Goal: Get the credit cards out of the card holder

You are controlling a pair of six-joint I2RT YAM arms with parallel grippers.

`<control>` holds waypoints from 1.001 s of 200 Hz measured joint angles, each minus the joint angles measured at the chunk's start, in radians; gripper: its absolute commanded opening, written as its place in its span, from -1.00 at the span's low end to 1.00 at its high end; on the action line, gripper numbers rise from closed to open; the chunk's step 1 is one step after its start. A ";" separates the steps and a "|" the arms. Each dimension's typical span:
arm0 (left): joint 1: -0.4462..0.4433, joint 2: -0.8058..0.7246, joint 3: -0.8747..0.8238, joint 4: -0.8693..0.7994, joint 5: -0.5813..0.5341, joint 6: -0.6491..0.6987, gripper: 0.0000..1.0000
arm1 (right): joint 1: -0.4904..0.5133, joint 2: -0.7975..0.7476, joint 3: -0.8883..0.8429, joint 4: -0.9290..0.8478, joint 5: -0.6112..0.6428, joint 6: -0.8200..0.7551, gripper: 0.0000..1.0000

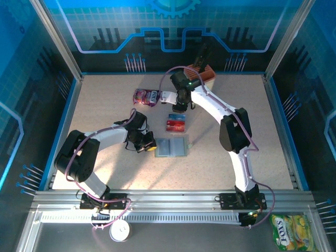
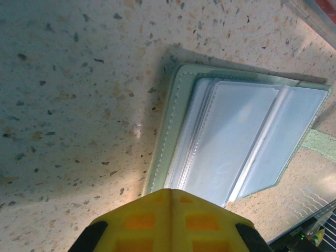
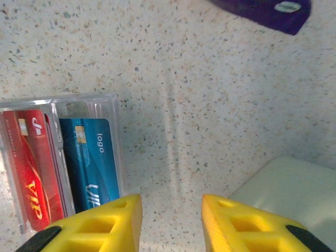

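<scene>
Look to the middle of the tabletop for the card holder, spread open and flat, pockets up. Judging by the left wrist view, pale pockets, seemingly empty, though hard to rule out a thin card tucked inside. Find the left pincer at the holder's left edge, clenched tight on nothing, tips over the stitched border; pressing down or merely hovering, impossible to tell. Just past the holder on the far side, spot the credit cards: red beside blue, apparently lying inside a clear sleeve. Just beside them, a little farther off, see the right pincer, released, with bare tabletop between the tips and nothing held. Farther left, note a purple pouch.

Risks from here:
Calling the job finished with the cards left in that sleeve.
Lowering the right pincer off-centre and skidding the thin, flat cards across the smooth surface instead of catching an edge.
Pulling the left pincer away carelessly and dragging the soft holder, or letting it fold shut.
Crowding both arms over one small patch and knocking them together
</scene>
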State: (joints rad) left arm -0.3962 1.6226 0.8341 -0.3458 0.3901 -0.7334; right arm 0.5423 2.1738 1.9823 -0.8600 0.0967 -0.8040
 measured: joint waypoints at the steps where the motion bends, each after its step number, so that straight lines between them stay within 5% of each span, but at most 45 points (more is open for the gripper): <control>1: 0.000 0.000 0.000 0.000 0.000 0.000 -0.96 | 0.001 -0.004 -0.003 0.002 0.000 0.000 -0.25; 63: 0.000 0.000 0.000 0.014 0.006 0.000 -0.97 | 0.042 -0.180 -0.206 0.092 -0.033 0.200 -0.20; 133: 0.000 0.034 0.002 0.036 0.022 0.000 -0.99 | 0.087 -0.397 -0.603 0.320 -0.163 0.782 -0.39; 200: -0.004 0.048 0.013 0.037 0.025 0.000 -1.00 | 0.112 -0.459 -0.763 0.426 -0.281 1.197 -0.44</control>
State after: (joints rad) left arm -0.4000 1.6711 0.8467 -0.3092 0.4152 -0.7330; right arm 0.6540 1.7153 1.2190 -0.4339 -0.1844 0.3927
